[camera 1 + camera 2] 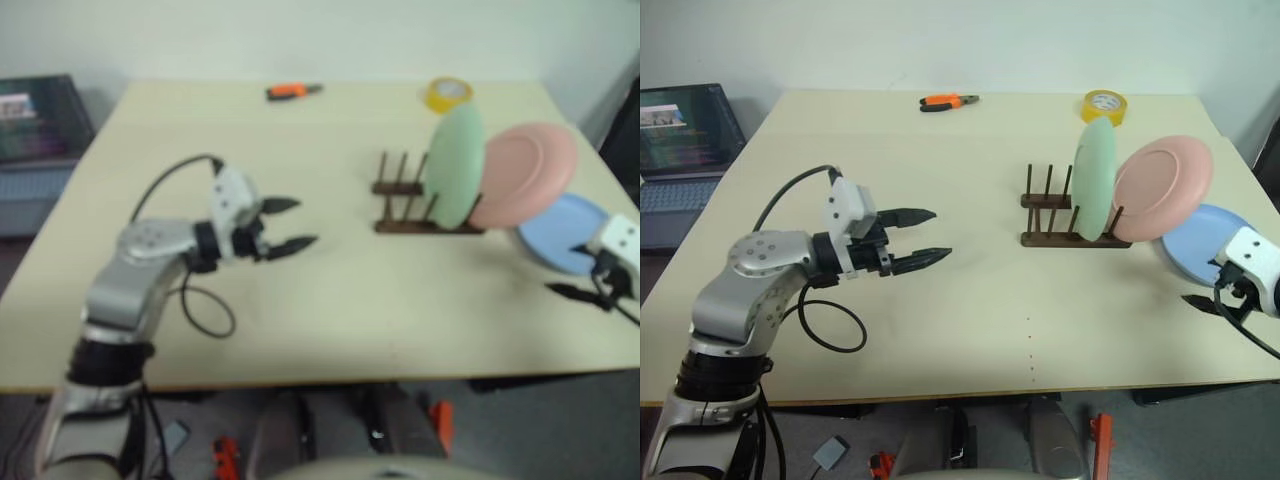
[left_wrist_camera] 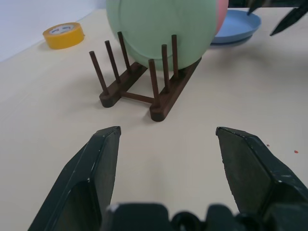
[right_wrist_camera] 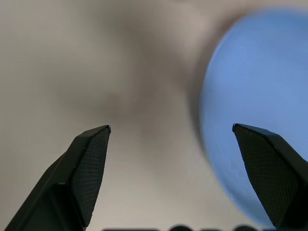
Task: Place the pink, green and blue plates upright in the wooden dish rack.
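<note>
The wooden dish rack (image 1: 1052, 213) stands right of the table's middle. The green plate (image 1: 1095, 180) stands upright between its pegs. Just right of it the pink plate (image 1: 1162, 188) leans tilted at the rack's right end. The blue plate (image 1: 1198, 246) lies flat on the table near the right edge. My right gripper (image 1: 1208, 287) hovers at the blue plate's near rim, open and empty; the right wrist view shows the blue plate (image 3: 255, 120) beside one finger. My left gripper (image 1: 941, 233) is open and empty over the table, pointing at the rack (image 2: 139, 82) from its left.
A yellow tape roll (image 1: 1105, 104) sits behind the rack near the far edge. Orange-handled pliers (image 1: 948, 101) lie at the far middle. A laptop (image 1: 685, 130) sits off the table's left side. A black cable loops under my left forearm (image 1: 830, 325).
</note>
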You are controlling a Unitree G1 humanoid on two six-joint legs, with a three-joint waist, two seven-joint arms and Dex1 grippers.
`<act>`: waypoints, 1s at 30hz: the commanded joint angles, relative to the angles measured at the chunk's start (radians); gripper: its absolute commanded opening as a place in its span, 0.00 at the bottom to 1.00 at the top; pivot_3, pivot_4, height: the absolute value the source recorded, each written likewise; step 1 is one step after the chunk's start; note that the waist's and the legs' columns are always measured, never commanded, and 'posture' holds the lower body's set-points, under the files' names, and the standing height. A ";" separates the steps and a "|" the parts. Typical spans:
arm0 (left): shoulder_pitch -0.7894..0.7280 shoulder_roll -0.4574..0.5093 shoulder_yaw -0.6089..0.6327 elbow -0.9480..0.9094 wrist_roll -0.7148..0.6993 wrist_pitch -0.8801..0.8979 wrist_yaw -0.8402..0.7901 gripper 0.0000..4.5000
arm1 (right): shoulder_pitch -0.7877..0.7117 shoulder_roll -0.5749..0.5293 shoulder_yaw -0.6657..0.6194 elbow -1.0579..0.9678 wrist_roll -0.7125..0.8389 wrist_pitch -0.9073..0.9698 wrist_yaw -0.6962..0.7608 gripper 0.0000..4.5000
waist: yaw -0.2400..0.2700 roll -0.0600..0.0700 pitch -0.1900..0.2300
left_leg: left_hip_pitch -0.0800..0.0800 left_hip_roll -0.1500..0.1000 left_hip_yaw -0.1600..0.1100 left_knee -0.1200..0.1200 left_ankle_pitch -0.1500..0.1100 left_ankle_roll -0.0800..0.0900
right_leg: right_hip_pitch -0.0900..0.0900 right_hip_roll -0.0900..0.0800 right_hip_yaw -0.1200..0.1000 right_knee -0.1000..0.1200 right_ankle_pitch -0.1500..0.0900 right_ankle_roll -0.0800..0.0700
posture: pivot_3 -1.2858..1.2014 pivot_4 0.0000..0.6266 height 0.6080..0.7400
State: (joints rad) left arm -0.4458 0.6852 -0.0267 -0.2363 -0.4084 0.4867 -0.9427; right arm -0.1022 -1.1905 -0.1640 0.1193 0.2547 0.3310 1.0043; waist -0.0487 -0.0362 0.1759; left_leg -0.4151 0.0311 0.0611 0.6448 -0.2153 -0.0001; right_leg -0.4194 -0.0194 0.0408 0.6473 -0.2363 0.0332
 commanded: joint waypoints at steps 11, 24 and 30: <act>0.007 0.004 0.012 -0.034 0.006 -0.022 0.015 0.78 | -0.125 0.069 0.013 0.074 -0.108 -0.110 -0.061 0.99 | 0.016 0.000 0.000 | -0.002 0.000 0.002 -0.001 0.000 0.000 | 0.000 -0.001 0.000 -0.001 0.000 0.003 | 0.52 0.24 1.00; 0.007 0.001 0.005 -0.042 0.000 -0.018 0.011 0.78 | -0.195 0.098 -0.021 0.042 -0.079 -0.106 -0.012 0.99 | 0.020 0.000 0.000 | -0.002 0.000 0.001 0.000 0.000 0.000 | 0.000 -0.001 0.000 -0.001 0.001 0.004 | 0.52 0.24 1.00; 0.012 -0.010 -0.002 -0.046 0.003 -0.023 0.015 0.78 | -0.270 0.097 -0.057 0.047 -0.053 -0.134 -0.018 0.99 | 0.016 0.000 0.000 | -0.001 0.000 0.002 0.000 0.000 0.000 | 0.000 -0.001 0.000 0.000 0.001 0.004 | 0.52 0.24 1.00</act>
State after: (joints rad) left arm -0.4303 0.6787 -0.0360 -0.2415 -0.4025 0.4866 -0.9283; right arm -0.3368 -1.0717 -0.1734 0.1827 0.1799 0.2220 0.9868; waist -0.0326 -0.0358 0.1758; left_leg -0.4159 0.0308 0.0628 0.6453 -0.2153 0.0001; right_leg -0.4195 -0.0203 0.0412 0.6478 -0.2350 0.0375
